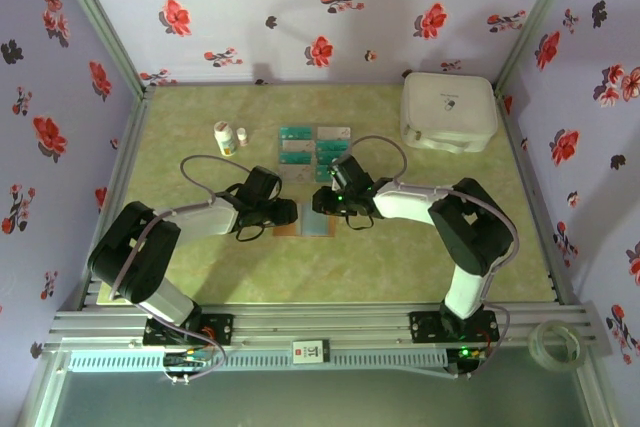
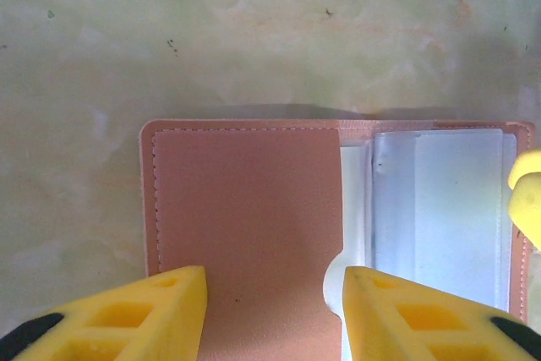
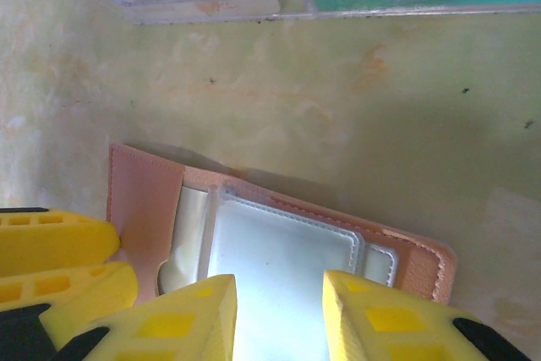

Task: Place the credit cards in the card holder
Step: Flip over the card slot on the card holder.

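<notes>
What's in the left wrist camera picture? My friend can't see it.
A reddish-brown leather-like card holder lies open on the pale green table, with clear plastic pockets on its right half. The left gripper hangs over its lower edge, yellow fingers apart.

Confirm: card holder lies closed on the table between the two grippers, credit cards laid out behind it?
The card holder lies open, not closed: the left wrist view shows its clear sleeves. The rest holds: on the table between the left gripper and right gripper, credit cards laid out behind it.
</notes>
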